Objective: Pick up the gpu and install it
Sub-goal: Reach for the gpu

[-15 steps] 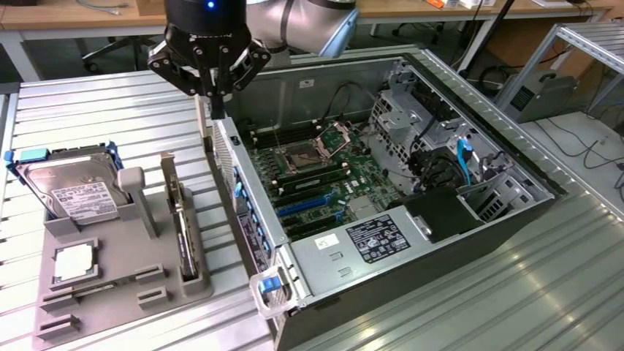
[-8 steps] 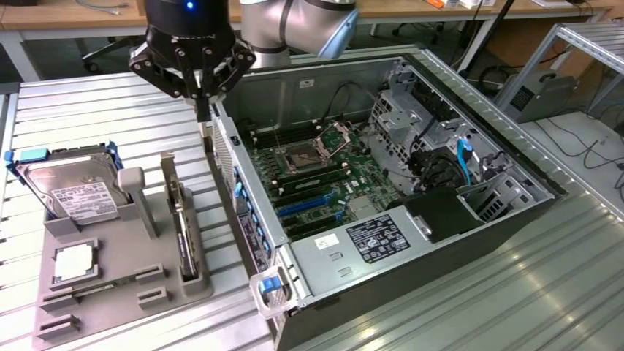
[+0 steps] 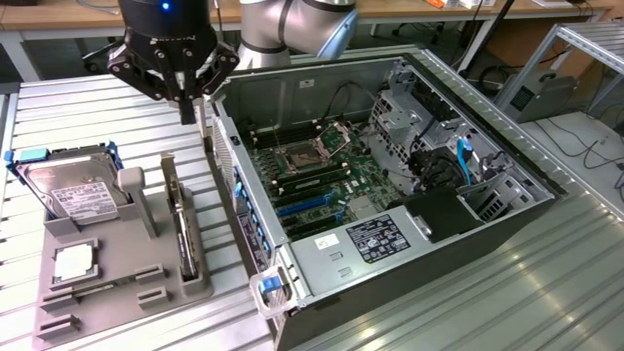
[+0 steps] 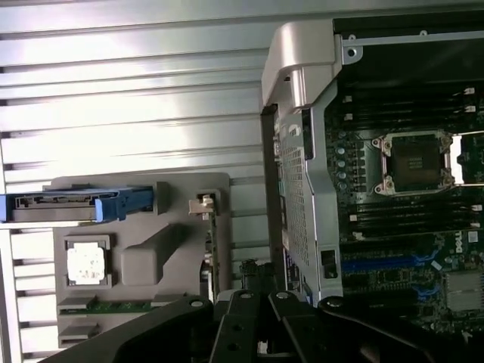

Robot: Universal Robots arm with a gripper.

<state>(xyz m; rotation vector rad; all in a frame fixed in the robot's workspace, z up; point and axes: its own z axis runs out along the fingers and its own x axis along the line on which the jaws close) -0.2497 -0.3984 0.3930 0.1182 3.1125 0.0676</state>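
The gpu [image 3: 180,219] is a thin dark card standing on its edge in a slot of the grey holder tray [image 3: 117,292]. In the wrist view the gpu [image 4: 215,249] appears edge-on beside the tray's raised block. My gripper [image 3: 187,115] hangs shut and holds nothing, above the ribbed metal table. It is just past the far end of the card, between the tray and the open computer case [image 3: 390,183]. The gripper's black fingers [image 4: 249,325] point down close to the case wall [image 4: 299,197].
A hard drive in a blue frame [image 3: 70,191] and a small square silver chip [image 3: 74,262] also sit on the tray. A memory stick [image 4: 113,306] lies in a slot there. The motherboard [image 3: 322,179] lies exposed inside the case, with blue slots [image 3: 307,208].
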